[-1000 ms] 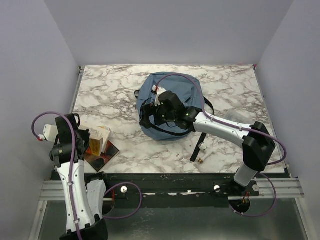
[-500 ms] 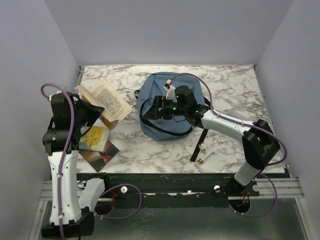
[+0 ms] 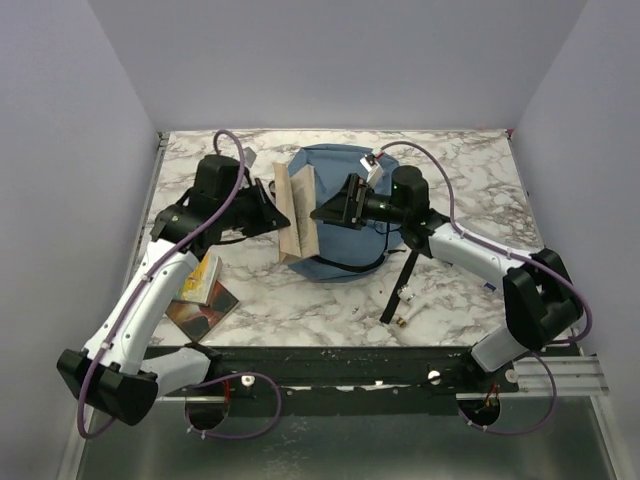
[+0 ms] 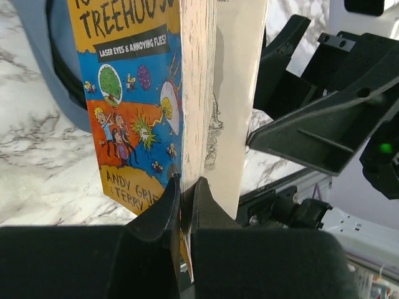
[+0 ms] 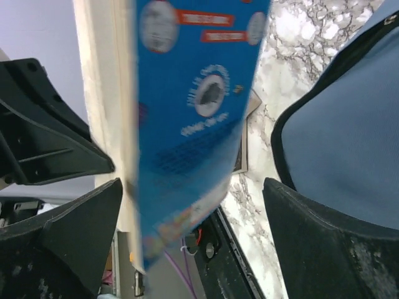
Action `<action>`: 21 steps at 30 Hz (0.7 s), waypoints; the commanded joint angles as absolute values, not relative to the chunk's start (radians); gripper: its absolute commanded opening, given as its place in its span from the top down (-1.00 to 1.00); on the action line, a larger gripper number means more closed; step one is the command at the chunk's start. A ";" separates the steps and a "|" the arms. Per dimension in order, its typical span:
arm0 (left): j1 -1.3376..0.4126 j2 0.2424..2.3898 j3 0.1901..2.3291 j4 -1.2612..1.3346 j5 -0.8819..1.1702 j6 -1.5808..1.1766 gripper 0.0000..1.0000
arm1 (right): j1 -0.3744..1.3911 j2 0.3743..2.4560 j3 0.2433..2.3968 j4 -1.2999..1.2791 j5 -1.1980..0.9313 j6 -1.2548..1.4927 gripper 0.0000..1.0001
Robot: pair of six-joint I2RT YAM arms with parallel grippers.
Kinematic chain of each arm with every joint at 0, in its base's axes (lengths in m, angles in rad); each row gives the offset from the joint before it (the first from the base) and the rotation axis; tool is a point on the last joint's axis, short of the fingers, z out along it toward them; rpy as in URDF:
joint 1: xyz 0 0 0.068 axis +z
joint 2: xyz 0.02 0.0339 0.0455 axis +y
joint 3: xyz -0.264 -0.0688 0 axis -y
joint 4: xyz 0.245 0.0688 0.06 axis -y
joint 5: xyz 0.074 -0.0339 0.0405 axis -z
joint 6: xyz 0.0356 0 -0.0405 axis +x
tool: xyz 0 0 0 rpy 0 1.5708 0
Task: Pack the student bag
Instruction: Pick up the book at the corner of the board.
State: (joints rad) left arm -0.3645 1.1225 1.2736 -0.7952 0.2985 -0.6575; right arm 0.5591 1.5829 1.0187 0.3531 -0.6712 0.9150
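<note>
Packing seems only at its start: the bag (image 3: 335,162) lies at the far middle of the table (image 3: 450,170), and I cannot tell if anything is inside. The left arm stretches far, and the left gripper (image 4: 186,193) is clamped on one edge of a book (image 3: 298,215), just left of the bag. The right gripper (image 3: 330,210) reaches left over the bag, jaws wide apart around the book. Other books (image 3: 200,290) wait near left.

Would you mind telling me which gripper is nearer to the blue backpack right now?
Right. The right gripper hangs open over the left part of the backpack; the left gripper, shut on a paperback, is just off its left edge.
</note>
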 commanded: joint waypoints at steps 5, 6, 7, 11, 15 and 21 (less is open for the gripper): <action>-0.533 1.233 1.380 -0.689 0.232 -0.626 1.00 | 0.565 1.491 0.836 0.499 -0.609 1.044 -0.85; -0.545 1.241 1.383 -0.689 0.228 -0.625 1.00 | 0.566 1.480 0.826 0.497 -0.589 1.045 -0.83; -0.553 1.246 1.387 -0.689 0.228 -0.620 1.00 | 0.566 1.472 0.815 0.501 -0.576 1.051 -0.81; -0.601 1.282 1.423 -0.698 0.228 -0.565 1.00 | 0.566 1.458 0.792 0.486 -0.516 1.086 -0.34; -0.615 1.306 1.461 -0.715 0.302 -0.525 1.00 | 0.563 1.475 0.773 0.560 -0.511 1.156 0.66; -0.593 1.225 1.473 -0.722 0.279 -0.514 -0.52 | 0.489 1.525 0.706 0.960 -0.588 1.406 0.99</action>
